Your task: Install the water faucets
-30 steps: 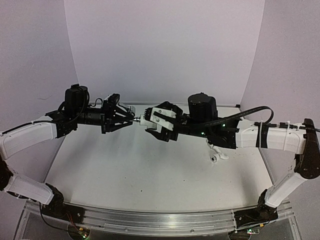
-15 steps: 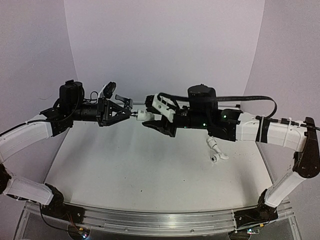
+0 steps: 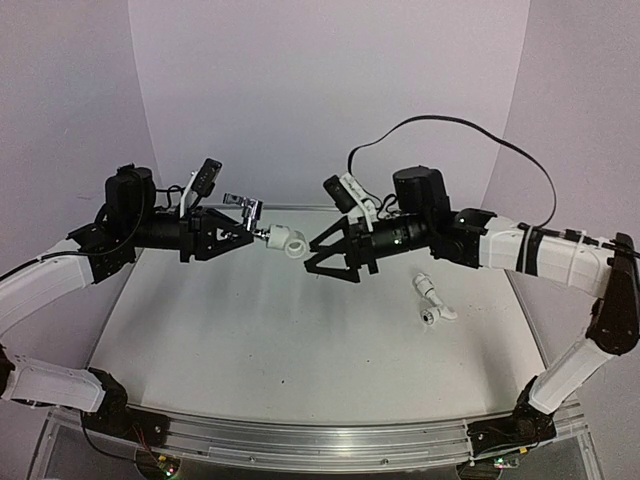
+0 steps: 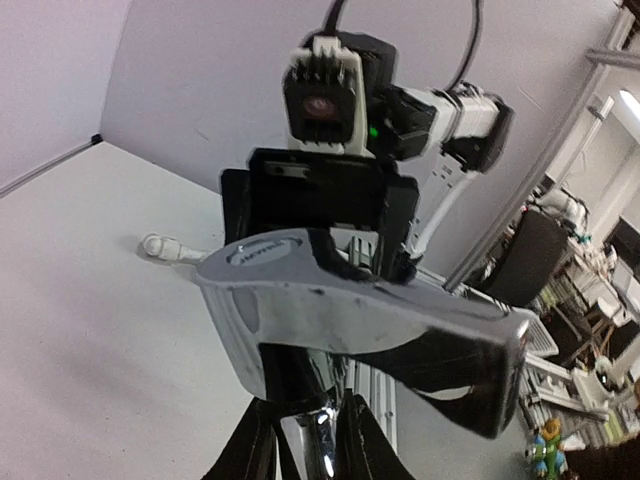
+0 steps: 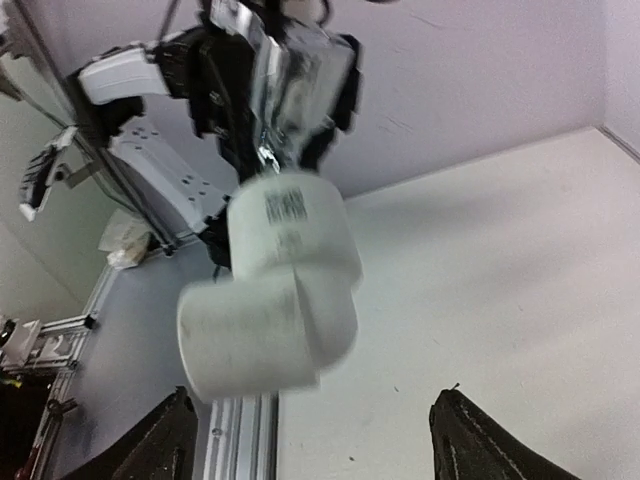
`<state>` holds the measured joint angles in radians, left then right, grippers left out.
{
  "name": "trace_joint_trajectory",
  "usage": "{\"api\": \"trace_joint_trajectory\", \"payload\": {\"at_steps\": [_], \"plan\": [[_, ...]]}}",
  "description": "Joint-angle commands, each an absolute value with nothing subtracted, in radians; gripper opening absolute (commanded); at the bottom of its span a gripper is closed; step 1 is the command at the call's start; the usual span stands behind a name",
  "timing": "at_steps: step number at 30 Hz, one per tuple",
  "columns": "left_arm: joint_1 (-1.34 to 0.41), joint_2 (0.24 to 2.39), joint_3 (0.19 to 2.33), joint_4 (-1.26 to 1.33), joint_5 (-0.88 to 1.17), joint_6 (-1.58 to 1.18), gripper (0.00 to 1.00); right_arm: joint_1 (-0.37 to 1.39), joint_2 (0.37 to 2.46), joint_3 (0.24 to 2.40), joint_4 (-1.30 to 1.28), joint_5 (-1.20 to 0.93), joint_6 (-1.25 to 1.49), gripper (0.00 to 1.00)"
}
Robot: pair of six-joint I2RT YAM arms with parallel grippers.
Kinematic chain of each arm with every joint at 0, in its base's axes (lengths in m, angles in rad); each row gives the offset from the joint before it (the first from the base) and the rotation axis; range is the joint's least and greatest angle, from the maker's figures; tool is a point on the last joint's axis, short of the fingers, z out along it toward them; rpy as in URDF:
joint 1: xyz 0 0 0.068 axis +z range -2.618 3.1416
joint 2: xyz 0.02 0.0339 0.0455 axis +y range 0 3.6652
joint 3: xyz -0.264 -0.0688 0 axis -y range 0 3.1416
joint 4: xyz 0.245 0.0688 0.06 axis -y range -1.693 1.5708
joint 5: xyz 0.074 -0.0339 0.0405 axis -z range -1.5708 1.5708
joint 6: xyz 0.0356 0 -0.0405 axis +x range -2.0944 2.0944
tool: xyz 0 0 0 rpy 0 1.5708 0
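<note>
The counter (image 3: 250, 340) is the biggest thing before me, pale and flat, with my two arms reaching in over it from either side. My left arm (image 3: 40, 280) and my right arm (image 3: 560, 255) meet nose to nose above its far middle. My left end effector (image 3: 250, 235) is clamped on the one metal faucet (image 4: 380, 320), its dark fingers (image 4: 250, 440) pressed against the shiny stem. The broad chrome handle spreads across my left wrist view. My right end effector (image 3: 312, 257) faces it with its fingers (image 5: 165, 440) spread wide apart, gripping nothing. Held up in the air between the two is a single white elbow fitting (image 3: 287, 242), a short bent pipe with round collars and a printed label. It sits at the tip of the faucet. In my right wrist view it hangs above the gap between my spread fingers and touches neither. It is blurred there, so I cannot tell how the joint is seated. Down on the counter, under my right forearm and well apart from the rest, lies a small white fitting (image 3: 424, 286).
</note>
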<state>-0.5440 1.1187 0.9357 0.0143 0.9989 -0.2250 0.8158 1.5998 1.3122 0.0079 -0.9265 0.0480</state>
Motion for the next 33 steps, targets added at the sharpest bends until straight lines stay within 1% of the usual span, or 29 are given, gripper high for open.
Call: {"api": "trace_joint_trajectory", "payload": {"at_steps": [1,2,6,9,11,14,16,18,19,24,26,29,31,33], "plan": [[-0.542,1.043,0.932,0.1,0.747,-0.418,0.0,0.811,1.46,1.236,-0.032,-0.498,-0.13,0.95],[-0.54,1.04,0.932,0.092,0.727,-0.477,0.0,0.814,1.453,1.235,-0.034,-0.455,-0.157,0.98],[-0.54,1.065,0.95,0.074,0.786,-0.633,0.0,0.883,1.439,1.231,0.005,-0.323,-0.311,0.98],[-0.54,1.095,0.992,0.024,0.818,-0.691,0.0,0.98,1.459,1.237,0.076,-0.164,-0.476,0.98],[-0.54,1.121,1.028,-0.055,0.834,-0.689,0.0,1.019,1.488,1.272,0.108,-0.082,-0.536,0.98],[-0.54,1.15,1.072,-0.125,0.844,-0.671,0.0,1.049,1.521,1.305,0.169,-0.064,-0.58,0.98],[-0.54,1.156,1.078,-0.13,0.858,-0.672,0.0,1.054,1.55,1.329,0.181,-0.081,-0.593,0.95],[-0.54,1.157,1.076,-0.13,0.868,-0.671,0.0,1.057,1.579,1.369,0.16,-0.098,-0.586,0.89],[-0.54,1.156,1.074,-0.13,0.871,-0.669,0.0,1.057,1.593,1.38,0.155,-0.105,-0.575,0.83],[-0.54,1.152,1.079,-0.13,0.9,-0.678,0.0,1.057,1.63,1.398,0.14,-0.142,-0.564,0.65],[-0.54,1.153,1.083,-0.13,0.909,-0.67,0.0,1.057,1.647,1.405,0.137,-0.139,-0.547,0.56],[-0.54,1.154,1.087,-0.13,0.928,-0.667,0.0,1.056,1.658,1.42,0.125,-0.145,-0.513,0.5],[-0.54,1.154,1.089,-0.13,0.956,-0.65,0.0,1.056,1.657,1.421,0.123,-0.159,-0.491,0.39],[-0.541,1.151,1.088,-0.13,0.994,-0.611,0.0,1.049,1.657,1.422,0.119,-0.18,-0.456,0.22]]}}
